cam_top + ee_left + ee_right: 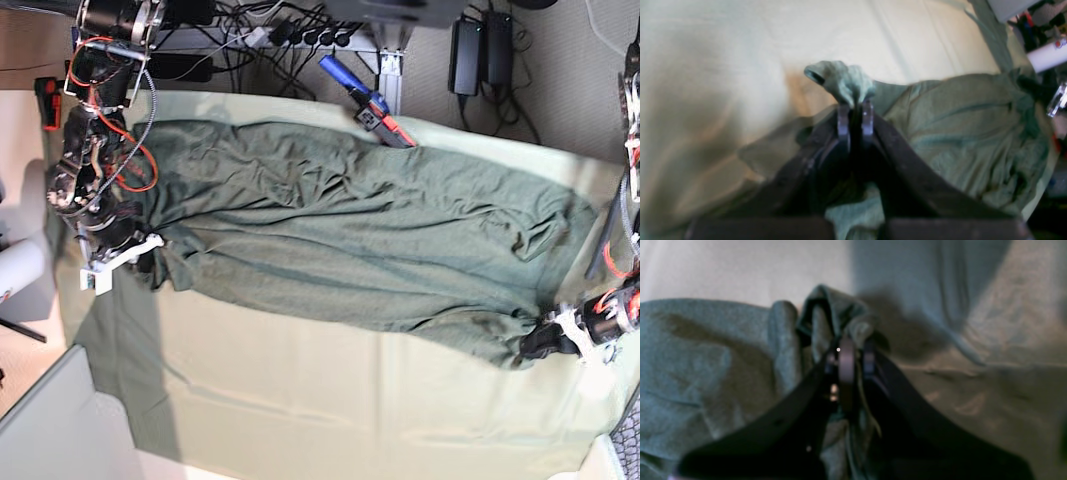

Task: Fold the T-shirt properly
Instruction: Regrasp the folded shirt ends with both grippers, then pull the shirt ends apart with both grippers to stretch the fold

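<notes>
The dark olive T-shirt [340, 230] lies spread lengthwise across the pale mint table cloth [300, 400], wrinkled, with a fold along its near edge. My left gripper [545, 340] is at the shirt's right end. In the left wrist view, this left gripper [855, 106] is shut on a bunched tuft of the T-shirt [843, 81]. At the shirt's left end is my right gripper [150, 262]. The right wrist view shows the right gripper [855, 351] pinching a gathered fold of the T-shirt [833, 313].
A blue and red tool [370, 100] lies at the table's far edge, touching the shirt. Cables and power bricks [465, 55] sit on the floor beyond. A white panel [50, 430] stands at the near left corner. The cloth hangs over the table edges.
</notes>
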Controlling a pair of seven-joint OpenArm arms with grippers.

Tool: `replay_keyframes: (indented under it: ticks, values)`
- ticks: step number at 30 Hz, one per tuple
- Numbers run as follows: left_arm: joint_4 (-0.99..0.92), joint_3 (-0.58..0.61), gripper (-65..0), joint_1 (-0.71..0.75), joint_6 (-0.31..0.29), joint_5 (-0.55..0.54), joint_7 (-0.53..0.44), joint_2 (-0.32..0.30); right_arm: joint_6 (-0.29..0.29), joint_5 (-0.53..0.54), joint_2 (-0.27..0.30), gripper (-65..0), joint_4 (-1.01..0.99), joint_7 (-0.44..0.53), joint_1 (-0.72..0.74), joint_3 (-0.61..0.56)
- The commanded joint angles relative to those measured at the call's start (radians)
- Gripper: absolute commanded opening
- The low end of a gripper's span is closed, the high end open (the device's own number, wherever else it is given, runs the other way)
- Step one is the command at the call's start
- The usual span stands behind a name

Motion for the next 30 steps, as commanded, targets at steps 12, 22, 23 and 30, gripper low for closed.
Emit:
replay_keyframes:
  ticks: [12,22,23,30]
  values:
    - [0.309,-0.077,-65.0,0.165,-0.012,-0.029,-0.019,-0.095,0.05,0.074,0.08,-65.0,0.237,-0.006,-0.12,0.013]
    - [0.376,-0.129,-65.0,0.268,-0.012,-0.033,0.0,-0.094,0.05,0.071,0.08,-65.0,0.342,0.005,-0.227,0.093]
    - [0.376,-0.129,-65.0,0.273,-0.012,-0.033,0.0,-0.094,0.05,0.07,0.08,-65.0,0.342,0.005,-0.228,0.095]
    - [0.376,-0.129,-65.0,0.266,-0.012,-0.031,-0.033,-0.095,0.05,0.039,0.08,-65.0,0.342,0.005,-0.227,0.095]
